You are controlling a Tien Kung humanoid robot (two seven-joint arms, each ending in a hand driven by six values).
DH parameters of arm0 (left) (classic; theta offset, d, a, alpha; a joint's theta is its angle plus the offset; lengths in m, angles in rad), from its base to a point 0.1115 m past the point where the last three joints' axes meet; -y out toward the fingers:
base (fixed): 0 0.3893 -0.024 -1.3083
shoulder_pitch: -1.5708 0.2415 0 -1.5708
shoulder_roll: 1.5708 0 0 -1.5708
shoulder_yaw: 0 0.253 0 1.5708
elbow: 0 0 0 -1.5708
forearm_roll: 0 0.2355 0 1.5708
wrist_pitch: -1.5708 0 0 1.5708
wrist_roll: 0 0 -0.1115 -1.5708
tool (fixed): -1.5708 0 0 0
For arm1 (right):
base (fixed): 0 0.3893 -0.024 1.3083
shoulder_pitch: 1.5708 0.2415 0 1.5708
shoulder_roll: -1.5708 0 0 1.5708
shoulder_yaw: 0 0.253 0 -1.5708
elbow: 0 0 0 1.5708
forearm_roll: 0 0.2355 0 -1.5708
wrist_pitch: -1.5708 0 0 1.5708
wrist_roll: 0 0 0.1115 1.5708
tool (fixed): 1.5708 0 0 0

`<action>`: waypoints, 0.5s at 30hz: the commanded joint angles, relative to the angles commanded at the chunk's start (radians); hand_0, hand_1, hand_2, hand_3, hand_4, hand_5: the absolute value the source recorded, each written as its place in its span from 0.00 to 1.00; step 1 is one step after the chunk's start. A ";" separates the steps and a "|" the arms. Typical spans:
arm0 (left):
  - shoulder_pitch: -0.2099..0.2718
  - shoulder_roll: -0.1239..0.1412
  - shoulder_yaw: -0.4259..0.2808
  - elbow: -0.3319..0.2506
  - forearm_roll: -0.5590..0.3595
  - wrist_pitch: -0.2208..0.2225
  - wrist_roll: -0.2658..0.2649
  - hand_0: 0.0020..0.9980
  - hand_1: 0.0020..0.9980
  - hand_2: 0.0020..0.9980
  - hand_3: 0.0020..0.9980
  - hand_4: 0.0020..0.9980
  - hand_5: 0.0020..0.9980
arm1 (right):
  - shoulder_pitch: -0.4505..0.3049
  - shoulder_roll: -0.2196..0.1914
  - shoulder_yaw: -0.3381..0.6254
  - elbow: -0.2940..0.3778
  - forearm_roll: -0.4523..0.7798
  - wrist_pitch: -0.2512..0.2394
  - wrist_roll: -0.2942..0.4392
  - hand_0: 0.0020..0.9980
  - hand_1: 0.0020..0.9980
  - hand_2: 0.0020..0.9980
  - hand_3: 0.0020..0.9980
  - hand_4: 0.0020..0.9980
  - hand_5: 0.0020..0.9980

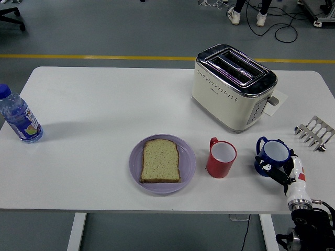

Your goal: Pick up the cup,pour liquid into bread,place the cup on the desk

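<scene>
Your right hand (280,170) wraps its fingers around the blue cup (274,155) at four o'clock on the table (94,110). At the cup's nine o'clock stands the red mug (221,158), then the bread (160,160) on its purple plate (187,163).

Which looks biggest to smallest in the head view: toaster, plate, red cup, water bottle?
1. Toaster
2. Plate
3. Water bottle
4. Red cup
</scene>
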 joint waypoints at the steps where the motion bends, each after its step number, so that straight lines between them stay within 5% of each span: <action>1: -0.001 0.000 -0.001 0.000 0.000 0.000 0.000 0.63 0.64 0.65 0.50 0.24 0.87 | 0.001 0.000 -0.001 0.000 0.004 -0.004 0.002 0.77 0.70 0.79 0.82 0.89 0.07; 4: -0.002 0.000 -0.003 0.000 0.002 0.000 0.000 0.63 0.64 0.65 0.50 0.24 0.87 | 0.001 0.000 -0.001 0.000 0.031 -0.004 0.005 0.77 0.70 0.79 0.82 0.89 0.07; 5: -0.003 0.000 -0.004 0.000 0.002 0.000 0.000 0.63 0.64 0.65 0.50 0.24 0.87 | 0.001 0.001 0.001 0.001 0.034 -0.005 0.007 0.63 0.62 0.73 0.80 0.77 0.04; 15: -0.004 0.000 -0.005 0.000 0.002 0.000 0.000 0.63 0.64 0.65 0.50 0.24 0.87 | 0.001 0.001 0.013 0.008 0.069 -0.017 0.045 0.54 0.56 0.68 0.75 0.74 0.03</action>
